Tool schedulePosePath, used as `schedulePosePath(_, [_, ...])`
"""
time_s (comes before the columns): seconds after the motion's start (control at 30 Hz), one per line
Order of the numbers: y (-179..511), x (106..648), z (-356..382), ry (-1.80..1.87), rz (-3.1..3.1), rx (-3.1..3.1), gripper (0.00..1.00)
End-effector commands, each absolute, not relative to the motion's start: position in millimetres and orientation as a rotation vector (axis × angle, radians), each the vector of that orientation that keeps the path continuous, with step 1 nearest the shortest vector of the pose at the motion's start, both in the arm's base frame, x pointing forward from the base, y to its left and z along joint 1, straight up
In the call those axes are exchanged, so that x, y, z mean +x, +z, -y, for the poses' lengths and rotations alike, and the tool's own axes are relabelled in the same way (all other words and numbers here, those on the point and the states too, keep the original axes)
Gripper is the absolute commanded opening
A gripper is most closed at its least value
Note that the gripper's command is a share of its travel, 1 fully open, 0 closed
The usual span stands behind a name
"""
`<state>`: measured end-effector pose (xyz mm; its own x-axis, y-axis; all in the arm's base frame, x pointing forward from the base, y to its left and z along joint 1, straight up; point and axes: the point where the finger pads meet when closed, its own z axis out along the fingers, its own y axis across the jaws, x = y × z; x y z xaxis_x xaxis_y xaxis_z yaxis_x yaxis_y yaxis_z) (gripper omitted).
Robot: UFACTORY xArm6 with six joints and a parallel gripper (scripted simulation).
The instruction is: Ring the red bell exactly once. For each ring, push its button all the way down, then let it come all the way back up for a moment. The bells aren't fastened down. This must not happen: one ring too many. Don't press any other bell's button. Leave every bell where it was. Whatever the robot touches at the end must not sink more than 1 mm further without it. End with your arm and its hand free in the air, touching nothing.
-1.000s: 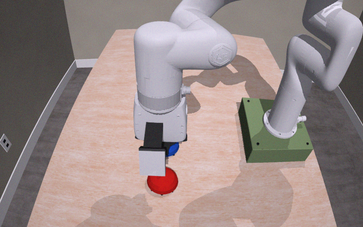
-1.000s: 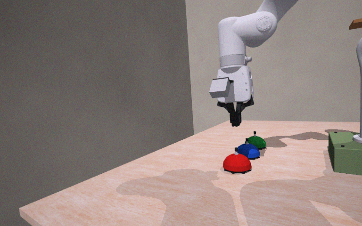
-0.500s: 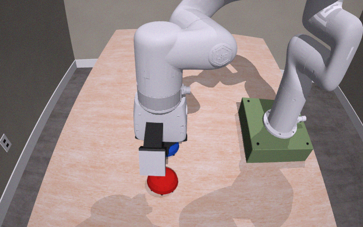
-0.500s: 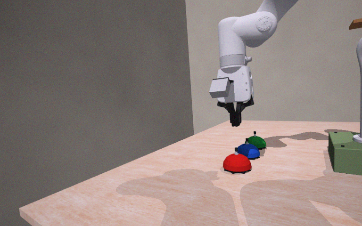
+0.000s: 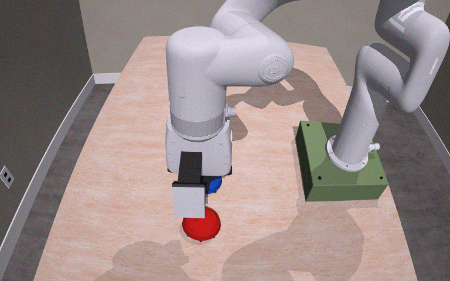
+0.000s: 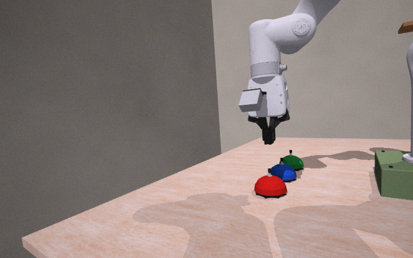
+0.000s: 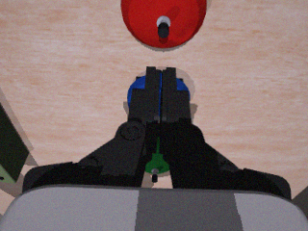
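Note:
The red bell (image 5: 203, 228) (image 6: 270, 186) sits on the wooden table (image 5: 109, 156) (image 6: 189, 185), at the near end of a row of three. Its button stands up at the top of the dome. The blue bell (image 5: 215, 185) (image 6: 284, 172) is in the middle and the green bell (image 6: 292, 162) is at the far end. My gripper (image 6: 268, 141) (image 7: 160, 87) is shut with nothing between its fingers. It hangs well above the row, roughly over the red bell, and touches nothing. In the top view the wrist hides the fingers and the green bell.
The arm's green base block (image 5: 318, 172) (image 6: 392, 179) stands to the right of the bells. The table's left edge drops to the floor beside a grey wall.

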<state>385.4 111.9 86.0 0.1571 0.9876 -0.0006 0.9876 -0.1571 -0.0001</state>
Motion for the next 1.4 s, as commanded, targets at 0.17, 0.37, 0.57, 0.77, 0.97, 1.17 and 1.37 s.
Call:
schedulePosePath(0.17, [83, 387, -112, 0.005, -2.038, 2.388, 0.00])
schedulePosePath(0.37, [77, 387, -112, 0.005, -2.038, 2.388, 0.00])
schedulePosePath(0.57, [70, 387, -112, 0.005, -2.038, 2.388, 0.00])
schedulePosePath(0.77, [60, 388, -112, 0.005, -2.038, 2.388, 0.00])
schedulePosePath(0.97, [48, 388, -113, 0.005, -2.038, 2.388, 0.00])
schedulePosePath(1.17, [42, 388, -113, 0.005, -2.038, 2.388, 0.00])
schedulePosePath(1.37, [34, 389, -113, 0.005, -2.038, 2.388, 0.00])
